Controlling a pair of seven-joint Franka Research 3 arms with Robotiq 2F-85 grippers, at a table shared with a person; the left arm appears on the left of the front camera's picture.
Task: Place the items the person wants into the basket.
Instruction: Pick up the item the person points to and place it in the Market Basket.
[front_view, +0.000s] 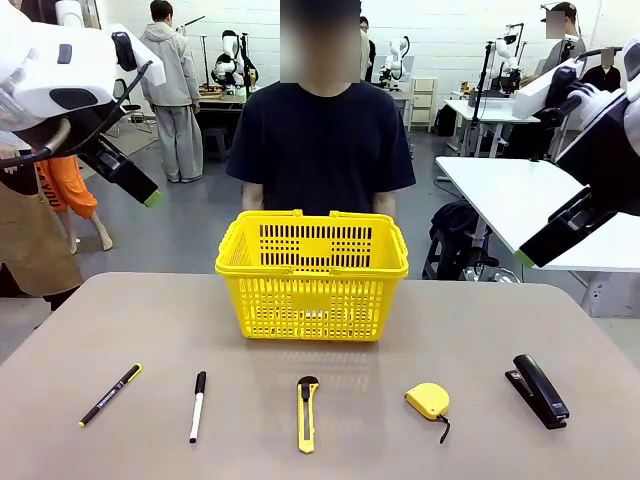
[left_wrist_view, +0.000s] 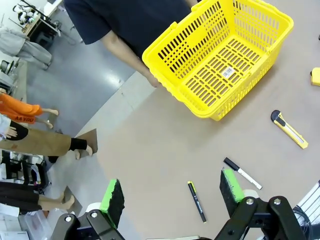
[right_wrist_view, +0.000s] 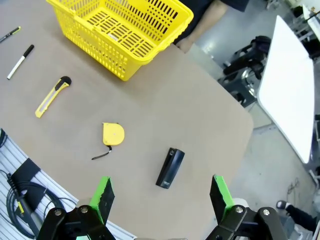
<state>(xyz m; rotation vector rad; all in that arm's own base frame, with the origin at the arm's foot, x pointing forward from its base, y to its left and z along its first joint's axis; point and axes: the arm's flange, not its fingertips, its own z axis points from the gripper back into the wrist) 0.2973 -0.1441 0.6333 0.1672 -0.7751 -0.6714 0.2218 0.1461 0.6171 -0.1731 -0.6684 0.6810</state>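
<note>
The basket sits mid-counter, with the person standing behind it. Before the basket runs a row, left to right: pen, marker, utility knife, tape measure, stapler, all well apart.

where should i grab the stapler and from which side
I'd pinch the stapler across its narrow width, about mid-length, coming straight down from above. It lies flat on the table, long and slim, with bare table along both long sides.
</note>
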